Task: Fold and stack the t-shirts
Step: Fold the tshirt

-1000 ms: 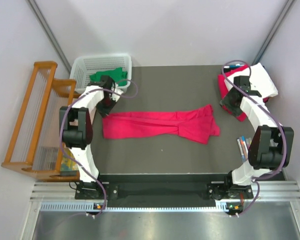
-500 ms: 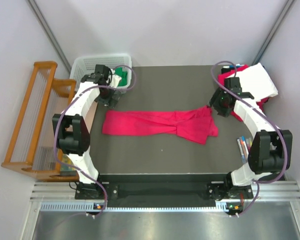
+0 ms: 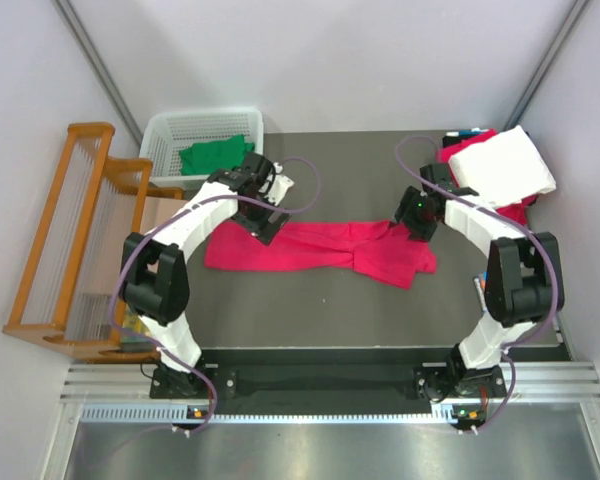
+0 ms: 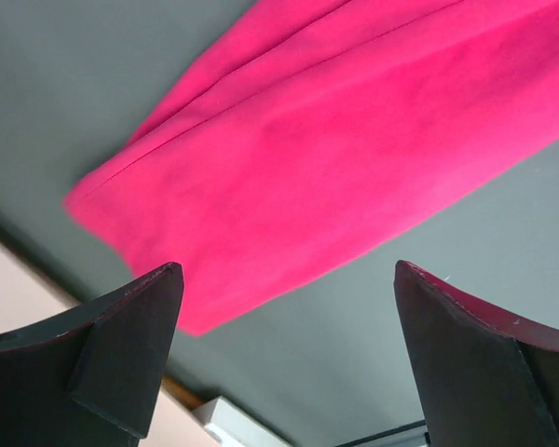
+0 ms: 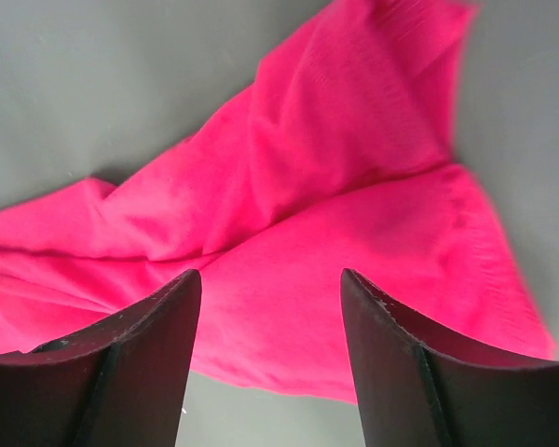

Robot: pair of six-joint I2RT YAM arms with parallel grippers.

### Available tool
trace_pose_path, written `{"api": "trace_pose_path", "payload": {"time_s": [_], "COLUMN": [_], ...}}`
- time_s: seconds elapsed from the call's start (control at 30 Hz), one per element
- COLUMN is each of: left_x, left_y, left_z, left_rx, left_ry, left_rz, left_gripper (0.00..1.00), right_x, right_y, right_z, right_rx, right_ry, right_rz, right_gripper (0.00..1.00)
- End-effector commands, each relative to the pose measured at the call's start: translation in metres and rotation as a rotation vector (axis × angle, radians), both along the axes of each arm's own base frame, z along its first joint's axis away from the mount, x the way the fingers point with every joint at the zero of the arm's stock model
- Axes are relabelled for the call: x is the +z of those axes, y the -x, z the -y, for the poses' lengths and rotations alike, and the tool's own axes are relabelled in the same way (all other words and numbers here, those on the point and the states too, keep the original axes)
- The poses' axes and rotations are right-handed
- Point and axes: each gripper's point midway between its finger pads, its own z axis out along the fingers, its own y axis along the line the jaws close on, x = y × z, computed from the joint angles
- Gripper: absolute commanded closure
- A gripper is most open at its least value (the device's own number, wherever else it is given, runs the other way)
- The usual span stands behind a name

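The pink t-shirt (image 3: pixel 320 248) lies stretched out long across the dark surface (image 3: pixel 330 170). The left jaws hang spread wide over its flat left end, the right jaws spread over its bunched right end; neither pinches cloth.

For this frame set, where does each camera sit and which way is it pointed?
Top external: fixed above and behind the arm bases, facing down on the table; both arms show whole, left hand and right hand over the pink t-shirt.
Left wrist: on the left arm, facing down at the shirt's left end; its two open fingers frame the bottom.
Right wrist: on the right arm, facing down at the shirt's bunched right end; its open fingers show.
Shared: all three see the pink t-shirt.
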Motion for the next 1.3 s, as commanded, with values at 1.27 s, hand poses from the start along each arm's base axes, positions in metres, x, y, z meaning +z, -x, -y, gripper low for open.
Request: {"api": "trace_pose_path", "payload": {"time_s": [1.27], "left_x": [-0.050], "left_y": [-0.021], "left_z": [-0.060], "left_rx": [0.160], "left_ry": [-0.059], "left_rz": [-0.001], "left_gripper": [0.04], "right_x": [0.040], "right_y": [-0.002], "right_z": [-0.031], "right_rx": [0.091], "right_ry": [-0.017], "right_rz": [0.090], "right_gripper": [0.52]}}
